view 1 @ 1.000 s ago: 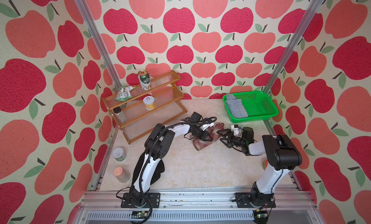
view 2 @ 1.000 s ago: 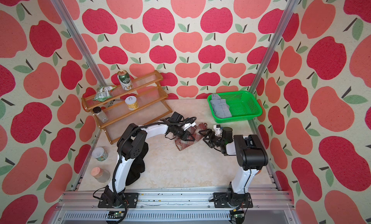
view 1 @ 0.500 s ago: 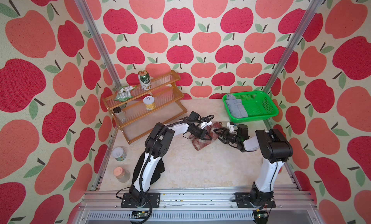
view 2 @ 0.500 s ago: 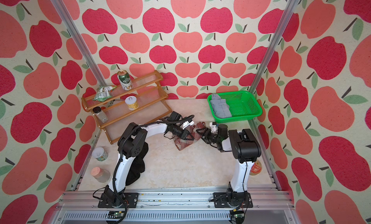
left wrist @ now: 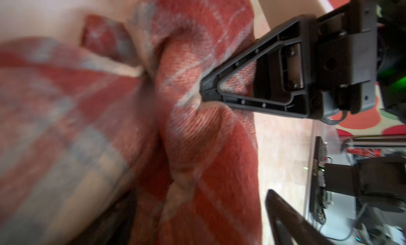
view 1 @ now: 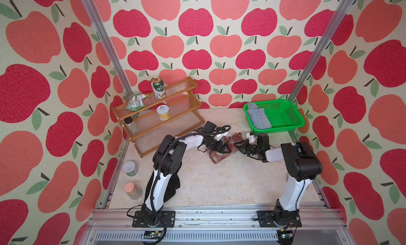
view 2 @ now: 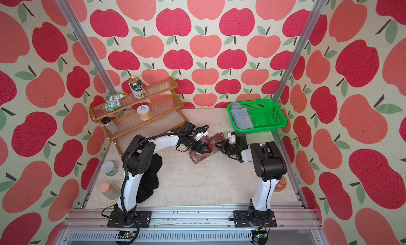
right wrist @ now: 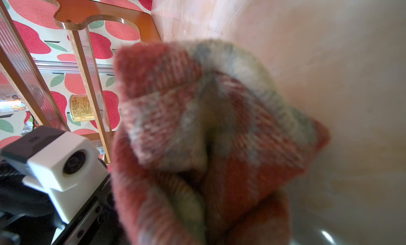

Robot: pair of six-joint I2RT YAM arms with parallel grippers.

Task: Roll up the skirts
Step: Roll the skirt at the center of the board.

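The crumpled red-brown-and-cream plaid skirt (view 1: pixel 217 157) (view 2: pixel 198 156) lies mid-table between both grippers. My left gripper (view 1: pixel 222 146) (left wrist: pixel 197 197) is open, its fingers spread wide on either side of the plaid cloth. My right gripper (view 1: pixel 238 143) (left wrist: pixel 203 93) is shut on a fold of the plaid skirt (right wrist: pixel 219 134), which fills the right wrist view. The light blue denim skirt (view 1: pixel 258 118) (view 2: pixel 242 118) lies rolled in the green basket (view 1: pixel 285 123). The black skirt (view 1: pixel 173 184) (view 2: pixel 149 180) lies bunched behind the left arm's base, partly hidden.
A wooden two-tier rack (view 1: pixel 175 114) with a can, a tin, a packet and a jar stands at the back left. Two jars (view 1: pixel 130 168) (view 1: pixel 133 190) stand along the left edge. A red tin (view 2: pixel 280 184) sits behind the right arm.
The left gripper has opened and let go of the plaid skirt. The right gripper has moved left to the skirt and closed on a fold of it.
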